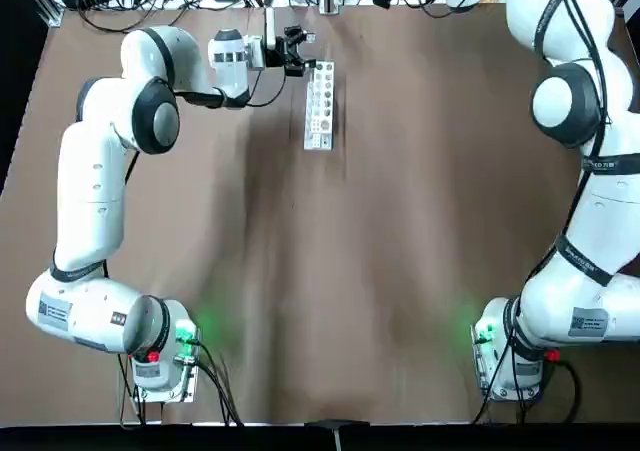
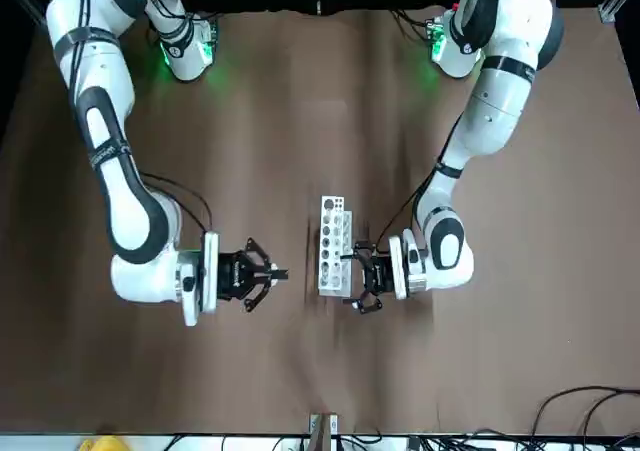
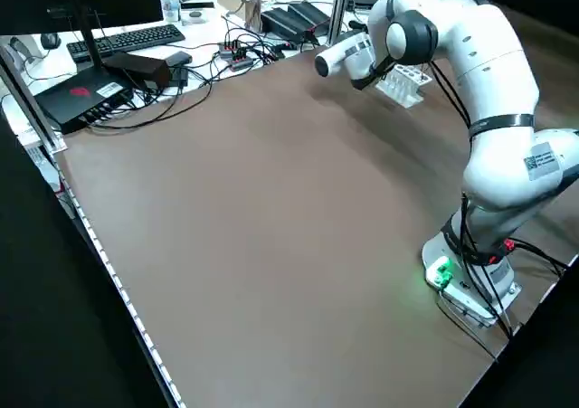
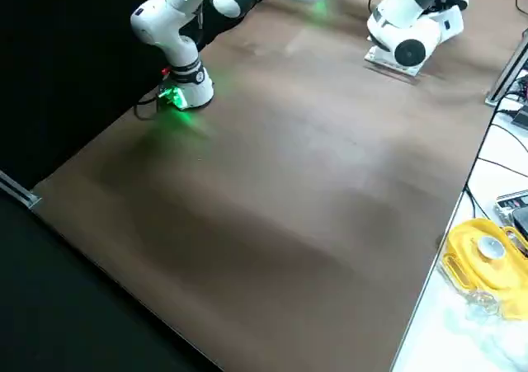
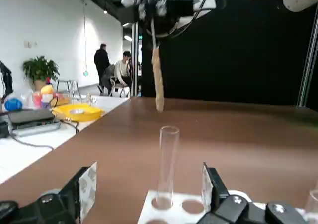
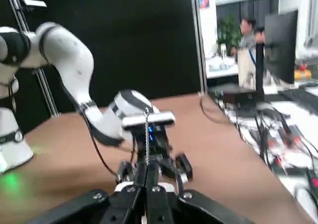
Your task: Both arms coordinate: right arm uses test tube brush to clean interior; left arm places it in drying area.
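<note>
My right gripper (image 6: 147, 172) is clenched on the twisted metal wire of the test tube brush (image 5: 158, 80), a slim stem with a pale, fuzzy head. I have it over the brown table (image 1: 400, 221), and the head hangs down, its tip in the air above the clear glass test tube (image 5: 168, 164). From here I can't tell whether that tip lines up exactly with the tube's mouth.

My left gripper (image 5: 148, 190) is released, its two fingers spread apart with light, patterned pads (image 5: 88, 191) on their inner faces. I have it low at the white rectangular rack with round holes (image 2: 331, 246), which is the drying area, on the table's far side from my bases. The tube stands upright in one of the rack's holes, and I see it between my left fingers, ungripped. Another clear tube (image 5: 312, 208) shows partly at the edge of my left wrist view.

Beyond the table, a yellow plastic tray (image 4: 491, 265) sits on a white side table (image 4: 441, 339), and two people (image 5: 112, 67) are in the room.
</note>
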Controlling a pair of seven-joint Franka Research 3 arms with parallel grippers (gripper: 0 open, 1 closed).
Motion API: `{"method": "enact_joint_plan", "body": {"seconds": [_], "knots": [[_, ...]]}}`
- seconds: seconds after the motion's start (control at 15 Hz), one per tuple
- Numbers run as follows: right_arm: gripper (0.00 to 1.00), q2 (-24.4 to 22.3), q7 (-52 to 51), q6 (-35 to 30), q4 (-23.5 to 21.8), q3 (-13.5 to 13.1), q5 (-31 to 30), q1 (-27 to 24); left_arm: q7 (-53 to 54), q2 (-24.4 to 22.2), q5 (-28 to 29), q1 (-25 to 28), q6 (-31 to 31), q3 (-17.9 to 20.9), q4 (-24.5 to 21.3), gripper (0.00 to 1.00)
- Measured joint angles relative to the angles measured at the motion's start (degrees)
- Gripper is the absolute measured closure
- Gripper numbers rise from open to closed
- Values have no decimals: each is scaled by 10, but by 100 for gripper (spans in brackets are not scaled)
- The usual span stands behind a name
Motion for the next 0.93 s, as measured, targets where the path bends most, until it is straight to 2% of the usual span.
{"method": "enact_joint_plan", "body": {"seconds": [0.07,0.2,0.47,0.67,0.93], "knots": [[98,0,33,-1,-4,-3,-47,-18,15,5,-17,-11,0,0,0,0],[98,1,82,-9,-11,-6,-99,-36,17,14,-20,-18,0,0,0,0],[98,1,207,-20,-18,-14,-255,-60,22,34,-20,-30,0,1,2,0],[98,1,254,-45,-18,-20,-298,-80,23,36,-23,-35,0,1,5,0],[98,1,306,-50,-25,-64,-316,-86,23,38,-40,-42,0,0,9,2]]}}
